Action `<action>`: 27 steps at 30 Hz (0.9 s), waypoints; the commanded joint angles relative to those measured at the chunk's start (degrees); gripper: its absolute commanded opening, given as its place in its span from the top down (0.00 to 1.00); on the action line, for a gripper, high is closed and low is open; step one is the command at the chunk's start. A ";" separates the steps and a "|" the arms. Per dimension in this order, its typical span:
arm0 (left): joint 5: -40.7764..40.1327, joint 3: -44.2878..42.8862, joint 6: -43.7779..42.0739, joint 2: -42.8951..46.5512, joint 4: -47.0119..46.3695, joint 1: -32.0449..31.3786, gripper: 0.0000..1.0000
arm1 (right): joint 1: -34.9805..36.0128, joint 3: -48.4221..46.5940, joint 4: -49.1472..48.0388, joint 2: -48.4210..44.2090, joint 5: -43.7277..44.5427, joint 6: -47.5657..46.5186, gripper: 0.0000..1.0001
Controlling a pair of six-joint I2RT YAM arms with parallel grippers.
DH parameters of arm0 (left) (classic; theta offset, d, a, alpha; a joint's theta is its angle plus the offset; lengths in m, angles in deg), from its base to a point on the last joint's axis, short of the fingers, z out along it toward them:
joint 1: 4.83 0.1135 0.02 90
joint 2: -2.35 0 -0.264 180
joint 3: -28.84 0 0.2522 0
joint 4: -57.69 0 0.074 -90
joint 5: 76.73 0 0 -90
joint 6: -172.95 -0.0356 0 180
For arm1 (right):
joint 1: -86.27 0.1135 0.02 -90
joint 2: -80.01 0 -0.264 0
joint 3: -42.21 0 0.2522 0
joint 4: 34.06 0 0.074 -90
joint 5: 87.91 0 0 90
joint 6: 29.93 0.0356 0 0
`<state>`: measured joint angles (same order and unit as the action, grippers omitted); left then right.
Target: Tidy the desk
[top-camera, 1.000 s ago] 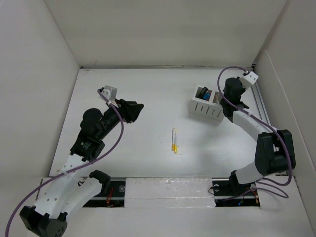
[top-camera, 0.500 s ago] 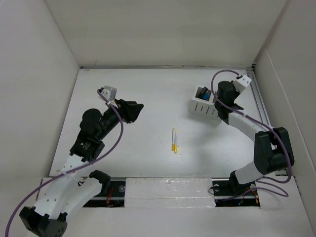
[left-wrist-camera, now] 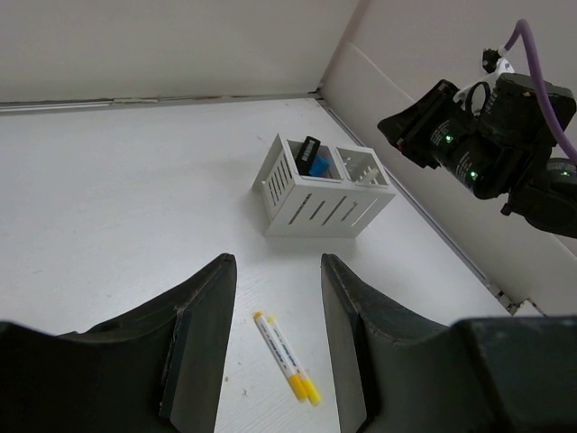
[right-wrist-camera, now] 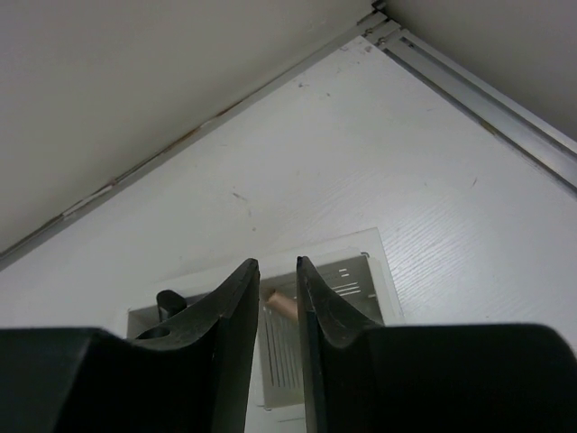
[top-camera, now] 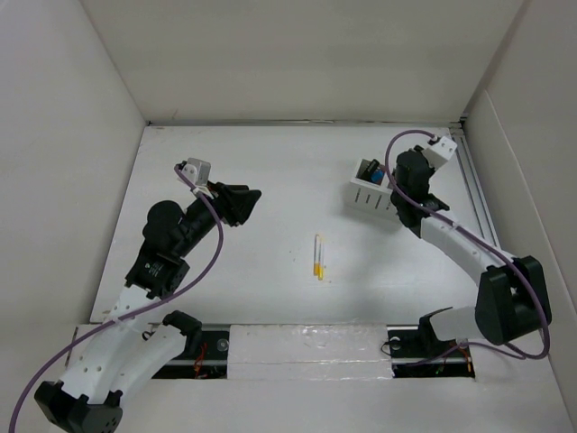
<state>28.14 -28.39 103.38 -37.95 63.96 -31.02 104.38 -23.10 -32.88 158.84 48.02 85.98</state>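
The white surface [top-camera: 270, 171] sits flat between white walls [top-camera: 297, 54], with two pens [top-camera: 317, 257] loose in its middle. The left tool [left-wrist-camera: 275, 280] is partly open and empty. The right tool [right-wrist-camera: 278, 271], nearly closed over the slotted box [top-camera: 370, 200], may hold something; I cannot tell. It could knock the box crooked.

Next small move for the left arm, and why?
Probably lower the left hand toward the yellow-tipped pens. It is open, and the pens lie loose on the desk just ahead of its fingers in the wrist view, outside the slotted organizer. The right hand hangs over that organizer, so the pens look like the left arm's job.
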 commanded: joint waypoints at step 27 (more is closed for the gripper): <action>0.94 -1.01 -0.39 -2.60 -2.18 -0.17 0.61 | 27.32 9.62 1.95 7.92 -27.39 2.65 0.62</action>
<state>28.23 -28.39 103.35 -40.22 63.94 -31.02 130.67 -12.85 -28.86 166.47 21.31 88.12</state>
